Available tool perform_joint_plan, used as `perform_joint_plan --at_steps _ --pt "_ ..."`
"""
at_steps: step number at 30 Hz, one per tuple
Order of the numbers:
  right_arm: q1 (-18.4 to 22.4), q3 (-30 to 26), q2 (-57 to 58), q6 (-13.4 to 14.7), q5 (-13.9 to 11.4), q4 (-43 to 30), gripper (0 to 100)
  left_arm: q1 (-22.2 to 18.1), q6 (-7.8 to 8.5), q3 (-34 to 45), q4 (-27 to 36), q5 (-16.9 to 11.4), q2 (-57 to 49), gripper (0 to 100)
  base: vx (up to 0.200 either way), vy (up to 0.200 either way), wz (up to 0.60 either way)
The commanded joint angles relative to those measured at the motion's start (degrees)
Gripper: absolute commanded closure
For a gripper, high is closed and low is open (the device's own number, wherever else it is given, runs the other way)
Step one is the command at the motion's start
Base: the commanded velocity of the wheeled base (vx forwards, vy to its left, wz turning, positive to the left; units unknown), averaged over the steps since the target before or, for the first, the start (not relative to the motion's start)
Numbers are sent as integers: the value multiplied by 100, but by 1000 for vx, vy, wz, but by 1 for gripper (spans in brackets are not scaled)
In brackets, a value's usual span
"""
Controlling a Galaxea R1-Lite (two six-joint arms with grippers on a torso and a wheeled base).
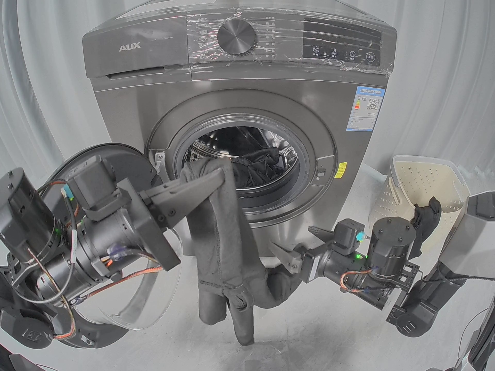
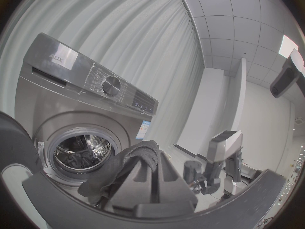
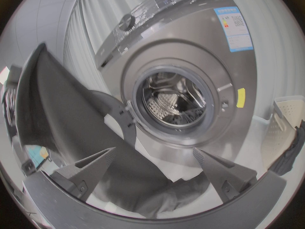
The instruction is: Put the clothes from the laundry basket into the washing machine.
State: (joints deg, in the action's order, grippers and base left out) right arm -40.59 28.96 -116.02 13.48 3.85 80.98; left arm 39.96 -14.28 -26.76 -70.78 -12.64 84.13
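washing machine (image 1: 129,104) front-on, fills the middle of the head view; its round door (image 1: 129,158) is swung wide open to 9 o'clock of the drum mouth (image 1: 301,150), clear bowl of the door facing out toward the robot; grey garment (image 1: 219,243) is next in size: long and limp, top end up at about 8 o'clock on the drum mouth ring, the rest hanging straight down toward 6 o'clock in front of the machine's lower panel; top end is at the lip, not inside the drum as far as I can tell; whether the bottom folds touch the floor (image 1: 319,336) I cannot tell; laundry basket (image 1: 423,181), cream and perforated, stands on the floor at 4 o'clock of the machine, just beside its corner; dark clothes (image 1: 258,168) already lie inside the drum, low in the opening at 4 o'clock; one more dark garment (image 1: 425,217) drapes over the basket's near rim; left claw (image 1: 219,176) comes in from 9 o'clock, fingers together, clamped on the top end of the grey garment; left wrist view agrees: fabric folded over the pinched fingers (image 2: 171,178); right claw (image 1: 299,246) sits low at 5 o'clock of the drum mouth, pointing toward 9 o'clock, fingers wide apart, gripping nothing; its lower finger is just beside the garment's bottom bulge, contact unclear; right wrist view has the grey fabric running past one spread finger and under the gap.
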Motion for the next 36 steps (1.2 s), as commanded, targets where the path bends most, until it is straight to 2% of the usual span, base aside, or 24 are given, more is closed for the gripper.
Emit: perform_joint_plan --at_steps 1,5,10,20,29,36 --pt "271 -726 -220 -320 -25 128 0 -85 -31 -295 -164 297 271 100 0 0 0" --pt "263 -893 -272 -346 -42 137 0 -94 -23 -348 -314 394 385 100 0 0 0" --pt "157 -989 -386 -461 -394 146 0 -94 -23 -444 -323 535 455 100 0 0 0" --pt "-326 -1121 -518 -592 -833 401 0 -103 4 -594 -323 842 640 100 0 0 0" --pt "-581 -875 -887 -601 -833 612 0 -226 21 -726 -323 1000 833 100 0 0 0" --pt "-687 -163 -1459 -584 -772 656 0 -252 21 -787 -323 1053 912 100 0 0 0"
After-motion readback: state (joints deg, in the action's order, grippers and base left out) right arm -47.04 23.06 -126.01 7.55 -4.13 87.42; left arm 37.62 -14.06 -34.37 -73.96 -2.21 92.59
